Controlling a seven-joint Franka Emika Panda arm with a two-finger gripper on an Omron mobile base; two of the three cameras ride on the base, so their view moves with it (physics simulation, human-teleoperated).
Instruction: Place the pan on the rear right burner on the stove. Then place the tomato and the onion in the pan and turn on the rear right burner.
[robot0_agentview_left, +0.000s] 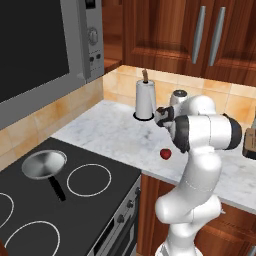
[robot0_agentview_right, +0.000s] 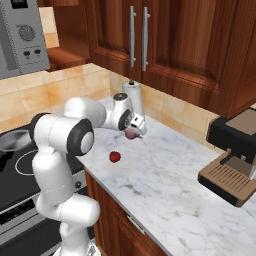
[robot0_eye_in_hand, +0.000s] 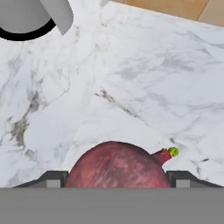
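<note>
Straddling the onion (robot0_eye_in_hand: 117, 165) on the marble counter (robot0_eye_in_hand: 144, 83) with the gripper (robot0_eye_in_hand: 117, 180), jaws spread wide, a fingertip at each side, contact impossible to tell. Tomato (robot0_agentview_right: 115, 157) lying apart on the counter, at seven o'clock from the onion. Pan (robot0_agentview_left: 44, 164) sitting on the stove (robot0_agentview_left: 90, 205) at the rear right burner.

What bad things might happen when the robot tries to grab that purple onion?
The onion is a round ball between the open gripper fingertips, so it might squirt out and roll across the counter. The tomato lies loose near the counter's front edge; a bump could send it off. The paper towel holder stands close behind and could get knocked.
</note>
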